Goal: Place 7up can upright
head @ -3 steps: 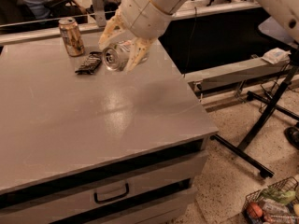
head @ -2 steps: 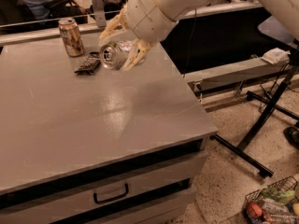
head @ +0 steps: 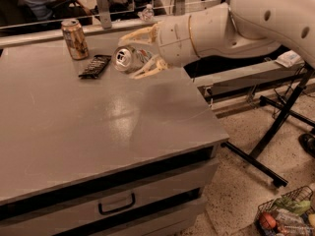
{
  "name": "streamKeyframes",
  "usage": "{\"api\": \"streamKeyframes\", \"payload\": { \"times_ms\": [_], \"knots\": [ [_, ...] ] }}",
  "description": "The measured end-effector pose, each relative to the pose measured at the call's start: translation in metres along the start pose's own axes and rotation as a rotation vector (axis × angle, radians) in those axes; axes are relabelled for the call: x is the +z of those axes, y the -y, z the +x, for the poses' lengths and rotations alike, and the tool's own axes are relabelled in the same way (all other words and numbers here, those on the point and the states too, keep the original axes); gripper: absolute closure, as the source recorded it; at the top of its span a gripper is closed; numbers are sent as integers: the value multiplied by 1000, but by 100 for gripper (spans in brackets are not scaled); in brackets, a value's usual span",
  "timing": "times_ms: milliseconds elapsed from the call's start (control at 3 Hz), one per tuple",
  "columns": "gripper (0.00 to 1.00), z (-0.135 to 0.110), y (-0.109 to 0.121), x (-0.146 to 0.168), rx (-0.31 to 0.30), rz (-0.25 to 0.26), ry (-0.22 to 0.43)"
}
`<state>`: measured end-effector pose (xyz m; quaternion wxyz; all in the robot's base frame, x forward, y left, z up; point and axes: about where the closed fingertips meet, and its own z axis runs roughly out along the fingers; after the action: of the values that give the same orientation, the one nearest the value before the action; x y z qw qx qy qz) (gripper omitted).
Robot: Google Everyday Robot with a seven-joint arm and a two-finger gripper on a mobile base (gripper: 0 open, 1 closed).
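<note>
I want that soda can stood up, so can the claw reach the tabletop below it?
Probably yes. The claw, holding the soda can sideways above the table, has bare tabletop beneath it; the dark wrapper and brown can sit off to one side.

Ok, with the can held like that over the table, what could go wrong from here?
The gripper holds the 7up can on its side above the table; released without turning, it would likely land lying and roll. Lowering here might also bump the dark flat packet or gold-brown can.
</note>
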<state>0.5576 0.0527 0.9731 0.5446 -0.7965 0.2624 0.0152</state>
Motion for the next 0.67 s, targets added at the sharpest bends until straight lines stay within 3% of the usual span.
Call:
{"api": "streamKeyframes", "payload": {
  "times_ms": [333, 667],
  "knots": [
    [100, -6, 10, -4, 102, 163, 75],
    [100, -16, 24, -13, 230, 295, 157]
  ]
}}
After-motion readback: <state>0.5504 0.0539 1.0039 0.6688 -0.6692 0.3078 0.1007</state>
